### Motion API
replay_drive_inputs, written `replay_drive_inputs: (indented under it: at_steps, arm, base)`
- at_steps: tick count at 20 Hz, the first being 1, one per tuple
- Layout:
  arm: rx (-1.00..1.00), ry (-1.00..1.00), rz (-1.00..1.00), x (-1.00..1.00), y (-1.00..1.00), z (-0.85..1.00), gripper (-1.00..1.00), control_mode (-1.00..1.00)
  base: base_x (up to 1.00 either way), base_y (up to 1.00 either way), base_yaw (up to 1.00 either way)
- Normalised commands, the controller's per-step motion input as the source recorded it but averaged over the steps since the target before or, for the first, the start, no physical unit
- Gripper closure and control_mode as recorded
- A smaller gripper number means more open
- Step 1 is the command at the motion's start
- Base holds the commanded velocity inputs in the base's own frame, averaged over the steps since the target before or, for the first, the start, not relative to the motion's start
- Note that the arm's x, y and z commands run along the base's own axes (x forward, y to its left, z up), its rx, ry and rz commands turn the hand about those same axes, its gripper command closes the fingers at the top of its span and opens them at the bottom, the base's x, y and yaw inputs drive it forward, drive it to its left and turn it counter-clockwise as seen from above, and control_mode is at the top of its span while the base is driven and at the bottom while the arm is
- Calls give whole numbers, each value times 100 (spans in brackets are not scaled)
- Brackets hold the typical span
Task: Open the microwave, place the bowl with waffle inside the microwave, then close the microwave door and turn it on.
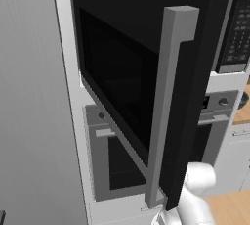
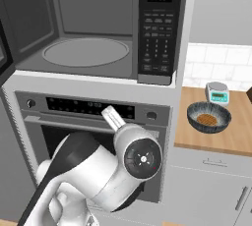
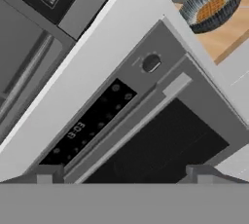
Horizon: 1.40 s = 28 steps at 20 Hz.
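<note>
Above the grey oven (image 2: 93, 136), the microwave (image 2: 93, 28) stands built into the pale cabinet, its grey cavity bared with a round turntable on the floor and a black keypad strip (image 2: 158, 28) down its right side. Its microwave door (image 1: 141, 87) is swung wide open to the left: a black panel with a dark window and a tall grey bar handle (image 1: 168, 106) along its free edge. Off to the right, on the wooden countertop (image 2: 236, 136), a dark bowl (image 2: 208, 117) holds a brown waffle (image 2: 207, 120), with a small scale (image 2: 217, 92) just behind it. The jaws (image 3: 126, 177) stand apart and hold nothing, facing the oven's control panel and glass.
</note>
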Motion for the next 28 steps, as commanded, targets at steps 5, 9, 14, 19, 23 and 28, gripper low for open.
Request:
replay_drive_inputs:
  at_steps: [5, 9, 14, 19, 23, 28]
  arm:
    - [4, 11, -18, 26, -100, -26, -100, -100]
    - [8, 17, -15, 23, -94, -22, -100, -100]
    - [17, 12, -5, 70, -99, -44, -100, -100]
    - [28, 4, 0, 64, -65, -47, -100, -100]
    - [13, 1, 0, 42, -35, -53, -100, -100]
    - [14, 1, 0, 30, -35, -34, -100, -100]
  base:
    - [0, 0, 0]
    - [0, 0, 0]
    - [0, 0, 0]
    - [0, 0, 0]
    - [0, 0, 0]
    - [0, 0, 0]
